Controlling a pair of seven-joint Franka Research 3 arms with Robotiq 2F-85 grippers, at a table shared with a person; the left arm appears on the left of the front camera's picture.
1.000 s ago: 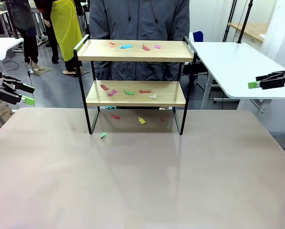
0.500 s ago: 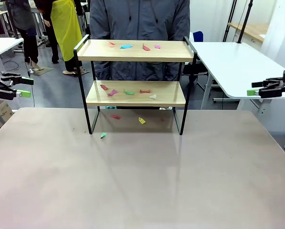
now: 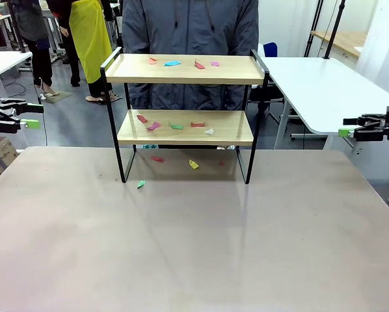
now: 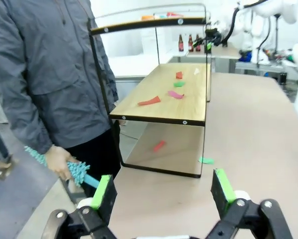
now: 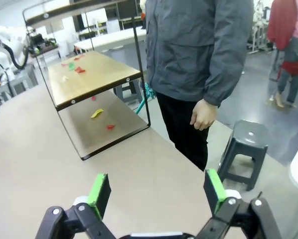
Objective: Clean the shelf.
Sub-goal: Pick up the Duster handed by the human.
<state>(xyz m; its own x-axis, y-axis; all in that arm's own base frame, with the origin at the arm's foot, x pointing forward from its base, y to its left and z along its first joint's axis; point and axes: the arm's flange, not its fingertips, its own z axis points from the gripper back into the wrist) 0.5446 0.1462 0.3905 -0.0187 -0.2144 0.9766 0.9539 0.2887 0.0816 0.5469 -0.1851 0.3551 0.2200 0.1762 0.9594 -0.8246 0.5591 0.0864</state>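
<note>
Front view: the left gripper [image 3: 33, 115] and the right gripper [image 3: 348, 127] hang off opposite side edges of the surface [image 3: 194, 247], both released, jaws spread wide with nothing between the green pads. The shelf [image 3: 237, 70] stands between the two grippers, well apart from each, toward the far edge of the surface, upright on its black legs. Small coloured paper scraps [image 3: 172, 63] lie scattered on its upper board, more lie on its lower board, and a few lie on the surface beneath and just in front of it. Among these are a yellow scrap [image 3: 193, 164] and a green scrap [image 3: 141, 184], the latter on the left gripper's side. A person [image 3: 191, 26] in a grey jacket stands directly behind the shelf. Left wrist view: beyond the left gripper's spread fingers [image 4: 101, 191] the shelf is seen from its end, ahead and slightly to the right, with the person to the left of it; one hand [image 4: 57, 158], ahead of the left finger, holds a teal brush [image 4: 80, 173]. Right wrist view: the shelf lies ahead and to the left of the right gripper's empty fingers [image 5: 213, 189]; the person's other hand [image 5: 204, 115] hangs loose ahead of the right finger, near a dark stool [image 5: 246, 142]
</note>
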